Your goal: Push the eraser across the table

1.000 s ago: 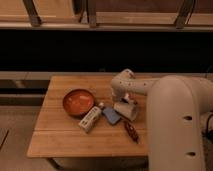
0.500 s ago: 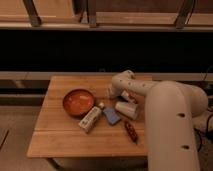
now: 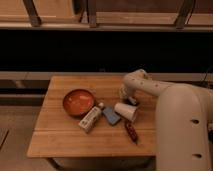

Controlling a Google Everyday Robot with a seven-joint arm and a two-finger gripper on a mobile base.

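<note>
The table (image 3: 57,137) has a light tan plank top. A flat blue eraser (image 3: 111,116) lies near its middle, between a white bottle (image 3: 91,119) and a white cup (image 3: 126,111) lying on its side. My gripper (image 3: 128,99) hangs at the end of the white arm (image 3: 150,87), just behind the cup and to the right of and behind the eraser, not touching the eraser.
An orange bowl (image 3: 78,102) sits left of the eraser. A dark red-brown bar (image 3: 131,131) lies near the front right. My arm's large white body (image 3: 182,130) covers the table's right edge. A dark shelf and wall run behind the table.
My arm has shifted slightly over the table's right side, with the gripper staying behind the cup. The eraser, bottle, bowl and bar have not moved.
</note>
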